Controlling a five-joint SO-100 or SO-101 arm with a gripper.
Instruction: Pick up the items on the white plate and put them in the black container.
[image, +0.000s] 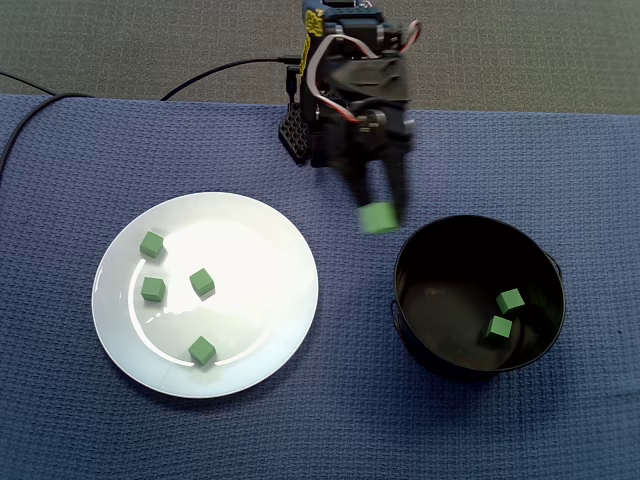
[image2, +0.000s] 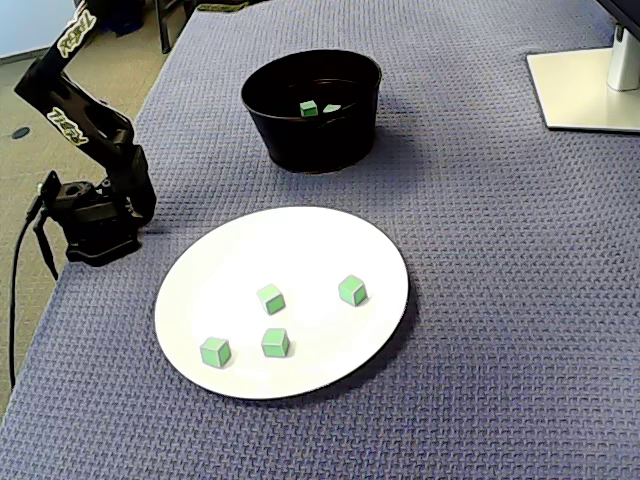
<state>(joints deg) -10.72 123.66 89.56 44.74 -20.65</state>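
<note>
Several small green cubes lie on the white plate, among them one near its middle and one at its near rim. In both fixed views the plate shows the same cubes, such as the cube. My gripper hangs between the plate and the black container, shut on one more green cube, just left of the container's rim. Two green cubes lie inside the container. The other fixed view shows only the arm's lower links; the gripper is out of its frame.
The arm's base stands at the edge of the blue woven cloth, with black cables trailing off behind it. A monitor stand's grey foot rests on the cloth beyond the container.
</note>
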